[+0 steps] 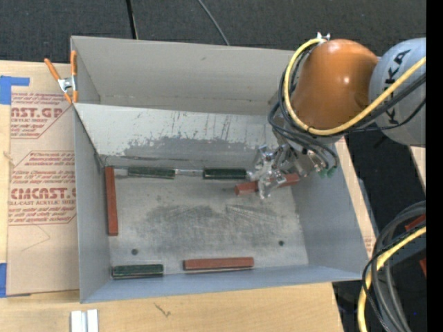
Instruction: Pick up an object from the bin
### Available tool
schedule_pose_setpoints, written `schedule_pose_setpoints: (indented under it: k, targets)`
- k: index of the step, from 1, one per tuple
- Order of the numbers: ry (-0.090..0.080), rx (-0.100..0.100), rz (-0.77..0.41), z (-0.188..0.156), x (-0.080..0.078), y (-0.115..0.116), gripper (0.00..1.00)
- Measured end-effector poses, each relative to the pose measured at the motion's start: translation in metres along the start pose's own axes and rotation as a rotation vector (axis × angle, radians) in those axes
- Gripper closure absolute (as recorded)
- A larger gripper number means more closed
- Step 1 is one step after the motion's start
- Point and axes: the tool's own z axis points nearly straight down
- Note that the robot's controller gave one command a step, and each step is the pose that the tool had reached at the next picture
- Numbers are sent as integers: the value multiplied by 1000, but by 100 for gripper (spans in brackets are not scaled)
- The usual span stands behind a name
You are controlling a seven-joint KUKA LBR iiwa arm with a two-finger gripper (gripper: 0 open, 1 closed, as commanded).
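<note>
Right at the pincer near the bin's far right corner, a red-brown bar is seen stretched along the far wall; whether the pincer is closed cannot be told.

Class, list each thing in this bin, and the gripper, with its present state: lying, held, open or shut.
gripper: at tilted red bar; whether open or shut cannot be told.
tilted red bar: at the gripper, back right; whether held cannot be told.
left red bar: lying flat by left wall.
front red bar: lying flat.
back-left green bar: lying flat.
back-middle green bar: lying flat.
front-left green bar: lying flat.
</note>
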Motion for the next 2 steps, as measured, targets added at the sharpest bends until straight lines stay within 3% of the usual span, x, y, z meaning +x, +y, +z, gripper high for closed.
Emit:
schedule_pose_setpoints:
  k: [2]
  targets:
    - [1,0,-12,-6,8,-3,100]
